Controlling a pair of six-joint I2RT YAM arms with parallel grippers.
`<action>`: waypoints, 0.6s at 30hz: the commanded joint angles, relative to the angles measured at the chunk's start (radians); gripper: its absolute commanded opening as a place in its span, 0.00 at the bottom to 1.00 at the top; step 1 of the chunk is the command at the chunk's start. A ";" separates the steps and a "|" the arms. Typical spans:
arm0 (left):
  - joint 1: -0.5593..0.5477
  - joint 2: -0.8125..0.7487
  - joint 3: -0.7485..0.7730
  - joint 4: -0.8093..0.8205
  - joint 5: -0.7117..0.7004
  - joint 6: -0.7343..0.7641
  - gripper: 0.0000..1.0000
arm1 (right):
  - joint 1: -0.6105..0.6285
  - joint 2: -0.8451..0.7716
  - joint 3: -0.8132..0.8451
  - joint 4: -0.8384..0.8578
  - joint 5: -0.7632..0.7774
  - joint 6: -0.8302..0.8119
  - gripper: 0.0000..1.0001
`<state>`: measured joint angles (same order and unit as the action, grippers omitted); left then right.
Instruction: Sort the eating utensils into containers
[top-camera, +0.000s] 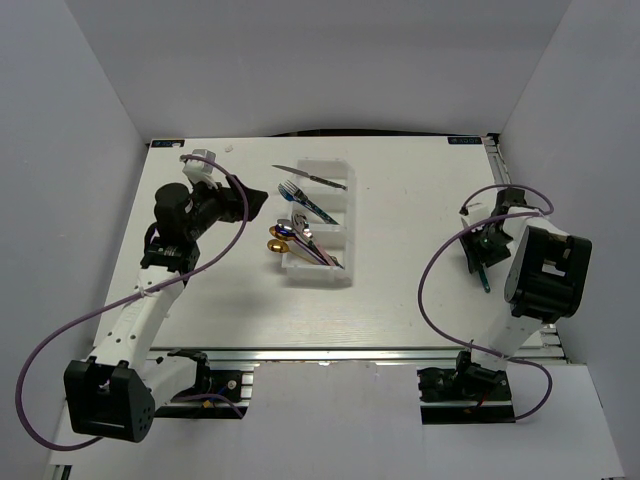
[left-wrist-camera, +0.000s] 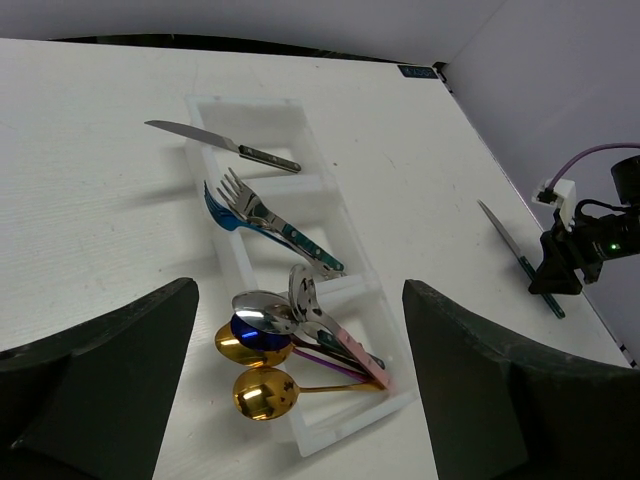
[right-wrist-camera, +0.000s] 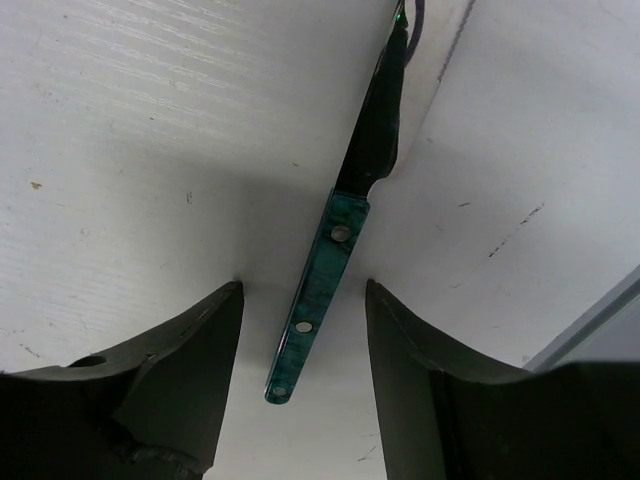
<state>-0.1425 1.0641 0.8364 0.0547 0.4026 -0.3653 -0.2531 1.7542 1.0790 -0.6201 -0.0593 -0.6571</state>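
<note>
The white organiser tray (top-camera: 318, 279) lies mid-table. A silver knife (top-camera: 310, 178) lies across its far compartment, forks (top-camera: 305, 201) in the one nearer, and several gold, blue and silver spoons (top-camera: 293, 240) in the near compartment, bowls hanging over the left rim. My left gripper (top-camera: 250, 205) is open and empty, left of the tray; its wrist view shows the tray (left-wrist-camera: 340, 425), knife (left-wrist-camera: 225, 143), forks (left-wrist-camera: 265, 220) and spoons (left-wrist-camera: 262, 335) between its fingers (left-wrist-camera: 300, 287). My right gripper (right-wrist-camera: 302, 290) is open, its fingers either side of a teal-handled knife (right-wrist-camera: 320, 300) lying on the table (top-camera: 484, 275).
The right arm (top-camera: 540, 275) and its purple cable (top-camera: 430, 280) stand at the table's right edge. The left arm (top-camera: 150, 300) stretches along the left side. White walls enclose the table on three sides.
</note>
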 joint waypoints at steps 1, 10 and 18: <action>0.000 -0.024 0.010 -0.007 -0.001 0.016 0.94 | -0.003 0.028 0.025 0.039 0.018 0.002 0.57; 0.000 -0.012 -0.025 0.106 0.183 -0.041 0.94 | -0.006 0.041 -0.008 0.060 -0.059 -0.013 0.04; -0.037 0.135 0.009 0.218 0.428 -0.222 0.93 | 0.012 -0.114 0.022 0.051 -0.276 -0.010 0.00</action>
<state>-0.1551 1.1522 0.8146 0.2161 0.7013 -0.4969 -0.2584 1.7344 1.0824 -0.6037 -0.1825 -0.6643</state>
